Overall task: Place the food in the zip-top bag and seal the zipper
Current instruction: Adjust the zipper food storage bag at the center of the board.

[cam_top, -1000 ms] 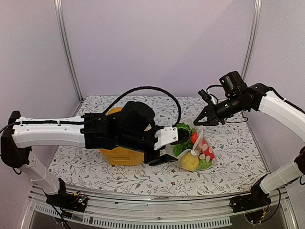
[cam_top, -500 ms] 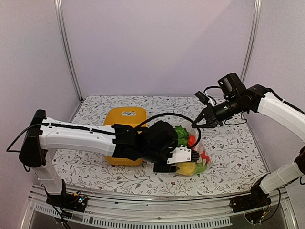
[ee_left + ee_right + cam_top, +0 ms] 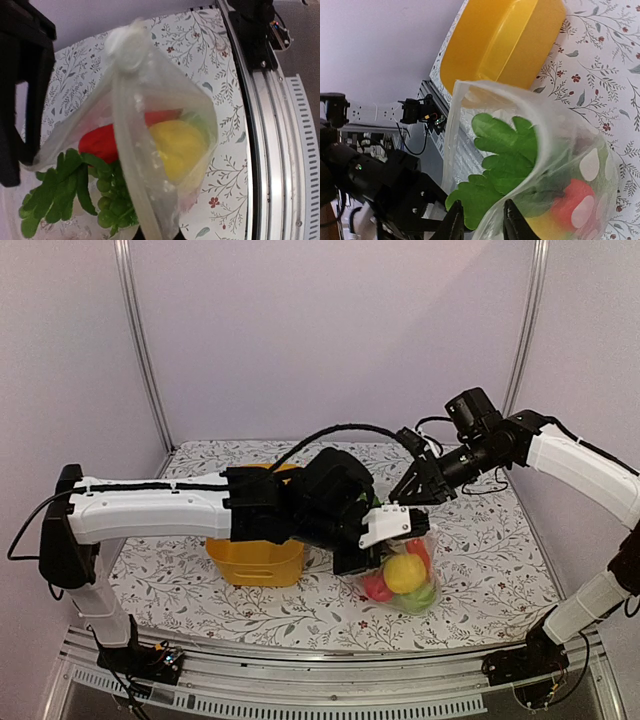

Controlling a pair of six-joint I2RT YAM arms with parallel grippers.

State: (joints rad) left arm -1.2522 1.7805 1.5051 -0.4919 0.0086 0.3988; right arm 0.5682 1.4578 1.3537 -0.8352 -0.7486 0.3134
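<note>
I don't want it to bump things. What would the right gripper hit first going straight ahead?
Probably the zip-top bag, whose wall lies at the jaws of the right gripper; the lettuce sits just behind, though depth is unclear.

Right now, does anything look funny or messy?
Yes. The mouth of the zip-top bag gapes wide open, and the lettuce leaves sit right up at the opening instead of down with the other food. They could get pinched when the bag is sealed.

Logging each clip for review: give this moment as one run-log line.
left claw: shut on zip-top bag | right claw: open around bag edge | food: in bag | zipper: unsealed
</note>
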